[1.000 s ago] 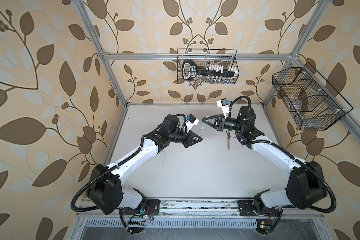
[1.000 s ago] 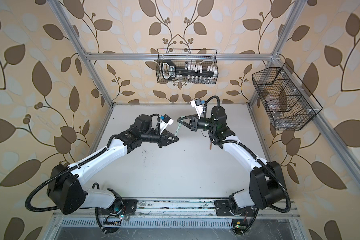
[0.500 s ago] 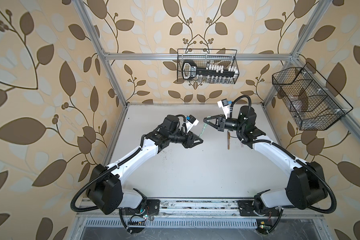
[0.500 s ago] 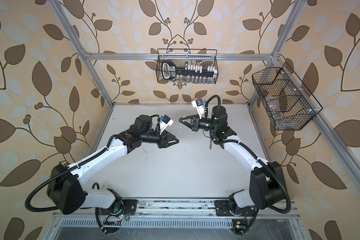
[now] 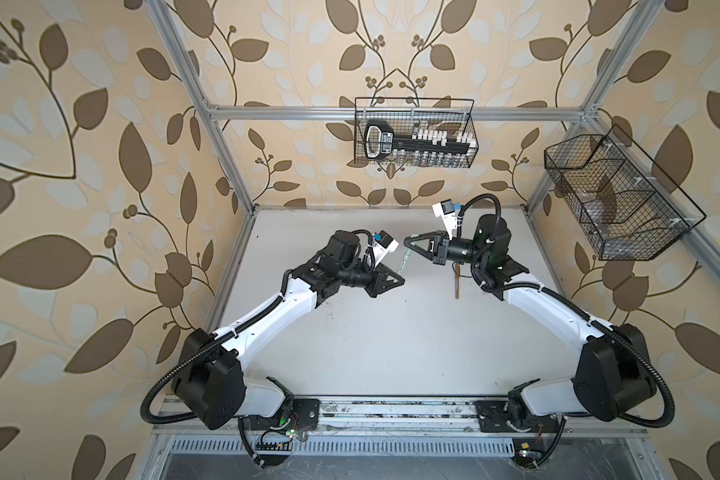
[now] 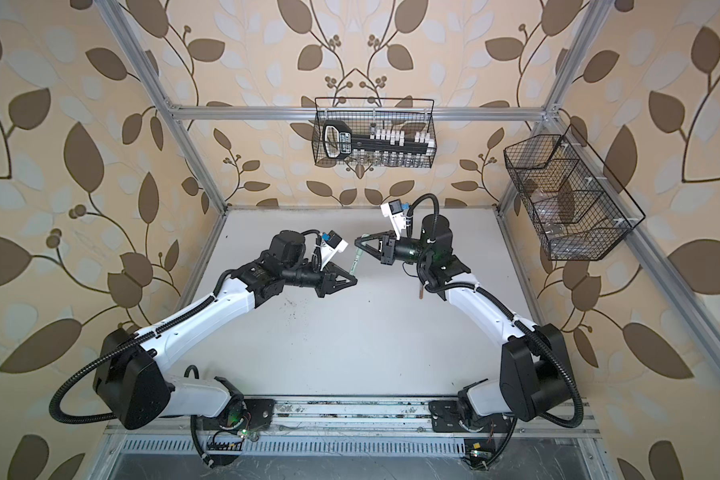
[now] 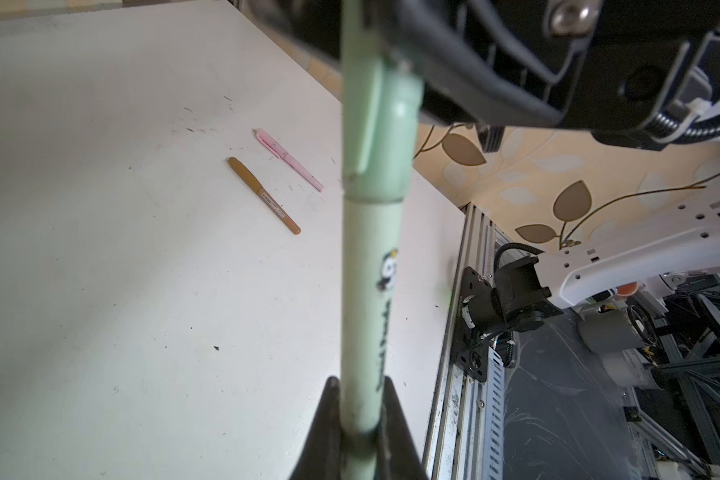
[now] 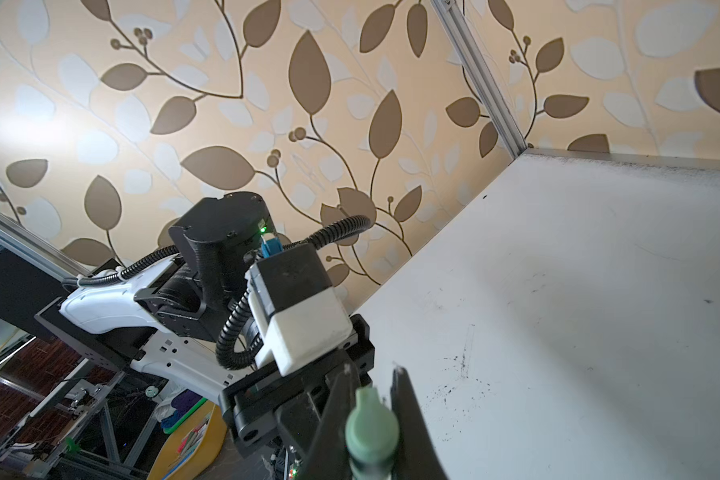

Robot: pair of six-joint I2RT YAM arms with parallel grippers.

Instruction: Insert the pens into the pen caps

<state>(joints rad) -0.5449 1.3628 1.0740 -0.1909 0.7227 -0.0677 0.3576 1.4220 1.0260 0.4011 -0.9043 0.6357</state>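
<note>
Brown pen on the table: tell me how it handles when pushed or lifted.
The brown pen is a slim round barrel lying flat, so a sideways push would probably roll it. Straight and thin, it likely lifts stiff and light.

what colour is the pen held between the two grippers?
Pale mint green pen, with a matching cap; clearest in the left wrist view.

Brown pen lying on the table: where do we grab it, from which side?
Mid-barrel of the brown pen, from straight above, with the end effector closing across its width. It lies flat on the table, slim and long, so probably only top-down works; the pink pen lies beside it, apart, leaving room.
</note>
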